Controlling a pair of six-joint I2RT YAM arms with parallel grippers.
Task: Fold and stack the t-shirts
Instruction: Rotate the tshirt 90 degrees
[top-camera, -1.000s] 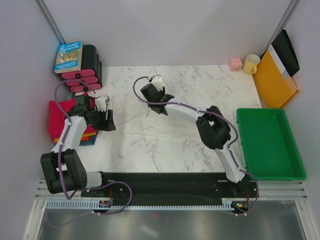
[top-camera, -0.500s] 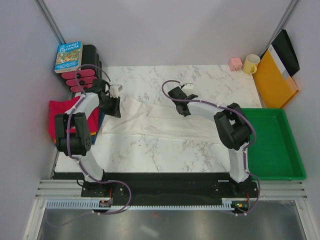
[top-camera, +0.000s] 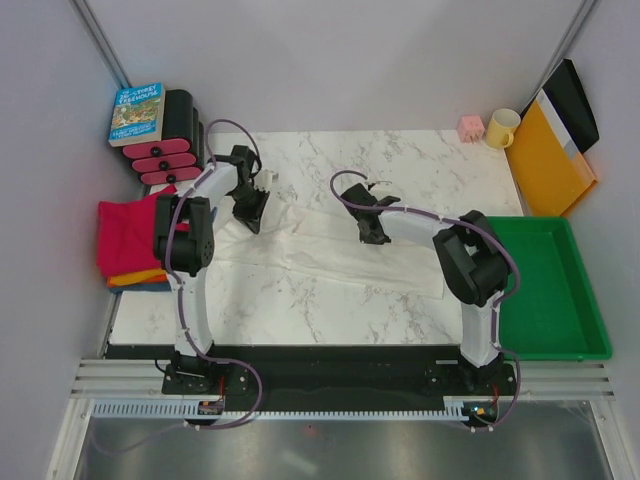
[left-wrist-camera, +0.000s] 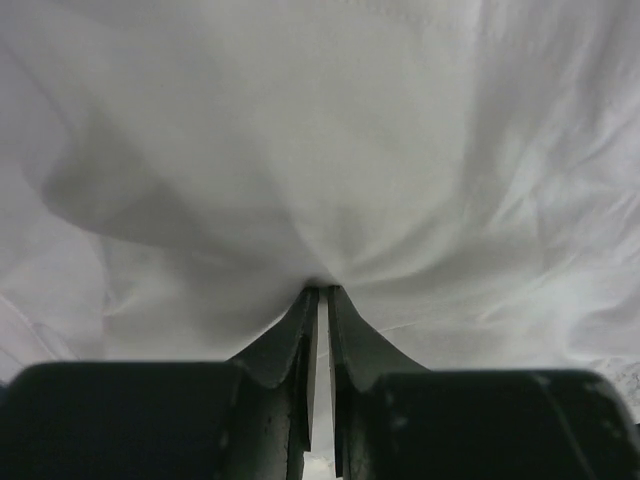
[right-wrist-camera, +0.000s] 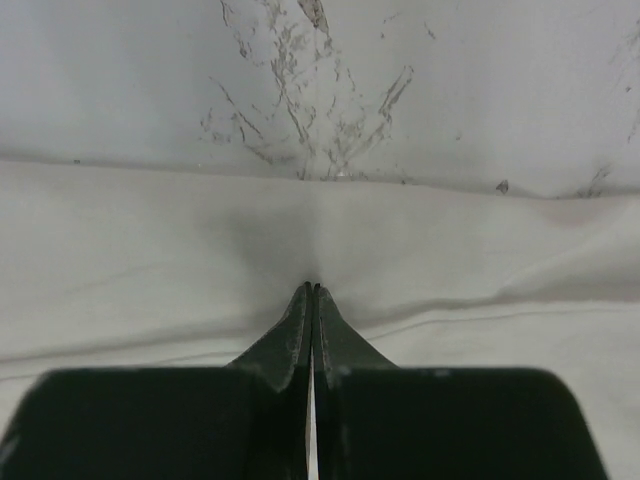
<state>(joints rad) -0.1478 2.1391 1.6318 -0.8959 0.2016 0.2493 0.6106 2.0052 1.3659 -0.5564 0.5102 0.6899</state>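
Cream-white t-shirt (top-camera: 320, 255), thin and wrinkly, lies spread on the white marble-veined tabletop (top-camera: 420, 160). Left gripper (left-wrist-camera: 322, 290) pinches a puckered fold of it. The right gripper (right-wrist-camera: 312, 287) is clamped tight on its flatter edge, as only the wrist views show. Overhead, the blue book (top-camera: 137, 112) has a title too small to read.

Spread shirt (top-camera: 320, 256) lies on the table (top-camera: 410, 160), folded stack (top-camera: 125, 236) left, tray (top-camera: 540, 352) right.
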